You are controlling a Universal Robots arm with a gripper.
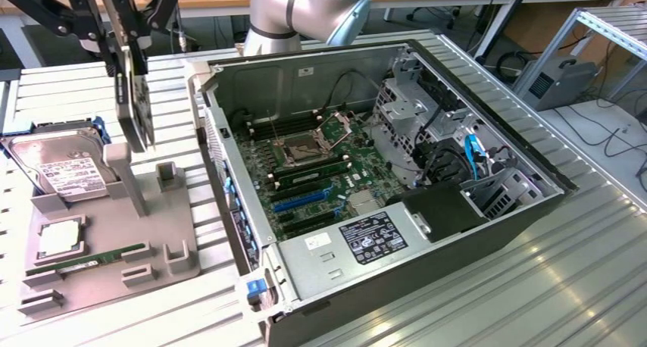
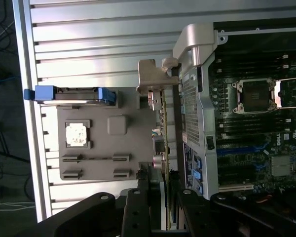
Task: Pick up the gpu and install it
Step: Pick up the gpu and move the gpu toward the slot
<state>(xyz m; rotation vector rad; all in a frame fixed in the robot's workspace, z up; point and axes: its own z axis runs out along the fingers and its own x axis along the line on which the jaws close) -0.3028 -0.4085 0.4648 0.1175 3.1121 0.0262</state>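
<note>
We grip the gpu (image 1: 136, 120) w/ our pincer (image 1: 123, 48) above the tray (image 1: 101, 275); mid-carry, PCIe slot (image 1: 303, 201) not yet reached.

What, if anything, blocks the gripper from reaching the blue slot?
Probably nothing: the case is open on top, the blue slot lies bare, and the gripper, holding the gpu, hangs beside the case.

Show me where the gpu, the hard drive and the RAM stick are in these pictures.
gpu (image 1: 135, 112): exterior view, on its dark face.
hard drive (image 1: 66, 176): exterior view, on its white label.
RAM stick (image 1: 86, 261): exterior view, middle of its green board.
</note>
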